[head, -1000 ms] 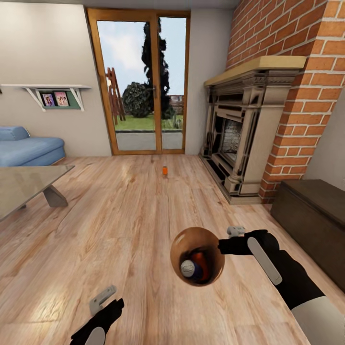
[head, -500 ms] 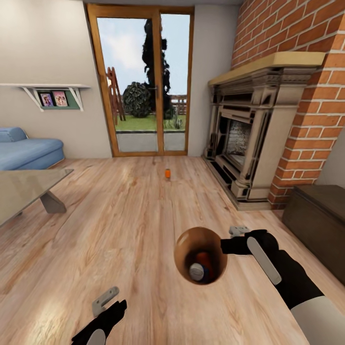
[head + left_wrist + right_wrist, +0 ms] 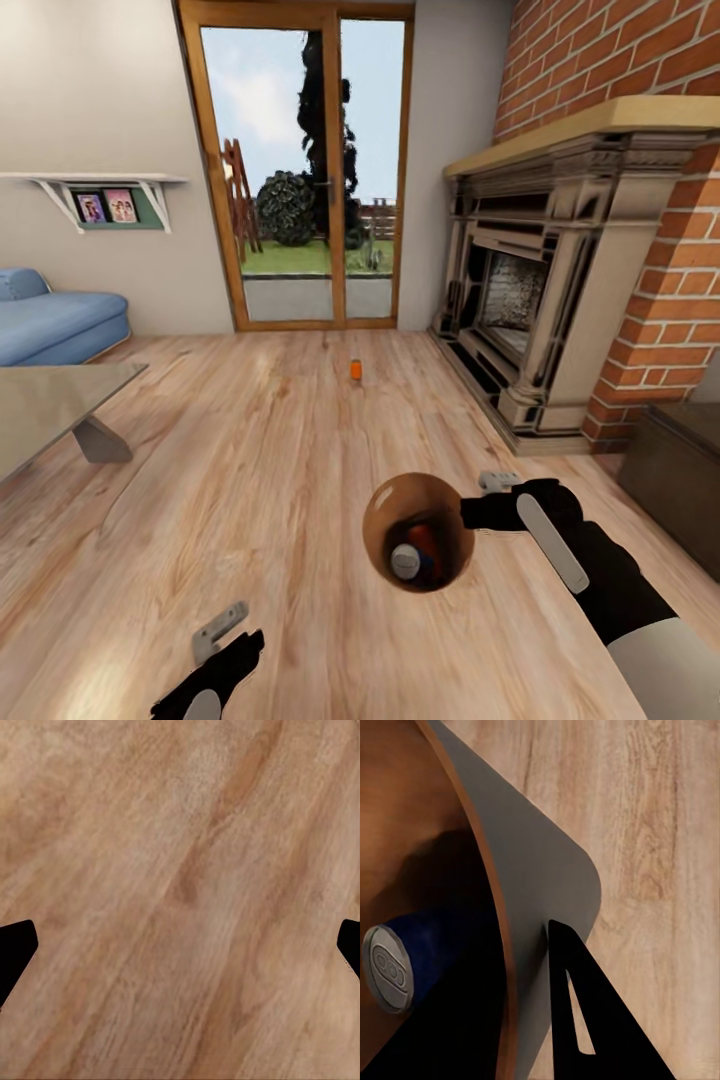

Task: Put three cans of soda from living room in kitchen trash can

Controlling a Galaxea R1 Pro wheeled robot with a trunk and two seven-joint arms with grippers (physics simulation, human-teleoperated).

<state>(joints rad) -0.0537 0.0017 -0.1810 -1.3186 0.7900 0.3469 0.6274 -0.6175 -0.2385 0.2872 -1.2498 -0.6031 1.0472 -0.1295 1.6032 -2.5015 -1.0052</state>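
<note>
Wood floor (image 3: 250, 450) bare toward orange can (image 3: 356, 370) (fireplace (image 3: 530, 300) right).

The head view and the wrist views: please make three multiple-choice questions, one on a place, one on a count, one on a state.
1. Where is the lone orange can of soda?
A. on the floor before the glass doors
B. on the sofa
C. on the mantel

2. How many cans lie inside the tash can?
A. none
B. two
C. four

3. What is the right gripper doing?
A. hanging open over the floor
B. gripping the bin's rim
C. holding a can

Answers: 1 A, it stands on the wood floor; 2 B, one blue can, one orange can; 3 B, its finger presses the bin's wall.
</note>
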